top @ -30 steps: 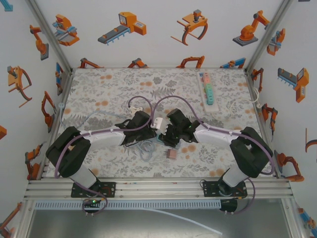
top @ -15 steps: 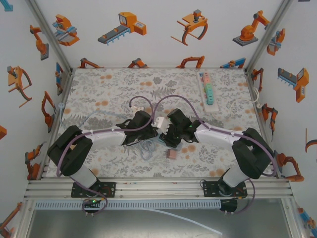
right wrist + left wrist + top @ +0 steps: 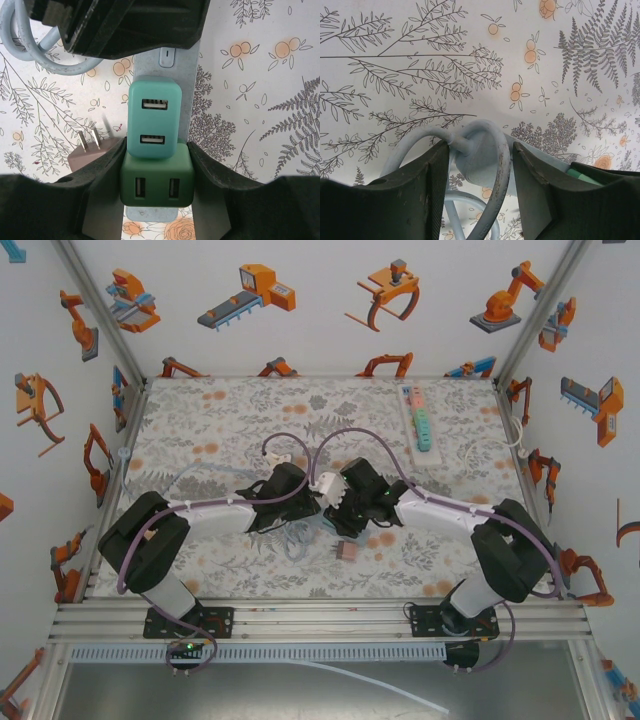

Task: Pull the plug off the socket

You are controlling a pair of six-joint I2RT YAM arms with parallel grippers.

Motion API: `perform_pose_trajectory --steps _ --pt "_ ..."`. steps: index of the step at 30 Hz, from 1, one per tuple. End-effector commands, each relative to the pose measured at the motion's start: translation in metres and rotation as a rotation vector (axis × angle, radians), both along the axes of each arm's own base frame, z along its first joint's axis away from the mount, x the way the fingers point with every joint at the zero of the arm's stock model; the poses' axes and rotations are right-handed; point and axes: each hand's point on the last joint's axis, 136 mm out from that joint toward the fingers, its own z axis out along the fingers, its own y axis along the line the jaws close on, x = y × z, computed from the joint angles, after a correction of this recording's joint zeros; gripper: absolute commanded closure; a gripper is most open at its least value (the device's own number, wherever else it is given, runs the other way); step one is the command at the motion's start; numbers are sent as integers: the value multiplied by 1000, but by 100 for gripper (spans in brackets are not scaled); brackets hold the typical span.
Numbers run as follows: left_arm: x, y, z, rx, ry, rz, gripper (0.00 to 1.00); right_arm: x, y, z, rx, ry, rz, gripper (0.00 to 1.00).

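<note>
The socket is a pale blue power strip held up between both arms at the table's middle. Two plugs sit in it, a teal USB plug and a dark green USB plug. My right gripper is shut on the dark green plug, one finger on each side. My left gripper is shut on the strip's cable end, with the pale cable looping between its fingers. From above, the two grippers nearly touch.
A brown plug lies loose on the floral cloth just in front of the grippers, prongs pointing left. The strip's cable coils on the cloth. A second strip with coloured plugs lies at the back right.
My left gripper's fingers have come together on the strip's cable end. Both grippers and the strip have shifted slightly to the right and back.
</note>
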Motion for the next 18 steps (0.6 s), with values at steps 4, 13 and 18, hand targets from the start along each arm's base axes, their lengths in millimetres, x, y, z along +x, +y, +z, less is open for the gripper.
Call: perform_pose_trajectory --steps 4,13,18 --pt "-88 103 -109 512 355 -82 64 5 27 68 185 -137 49 60" --pt "-88 103 -109 512 355 -83 65 1 15 59 134 -139 41 49" --pt "-88 103 -109 511 354 -82 65 -10 9 46 95 -79 59 45"
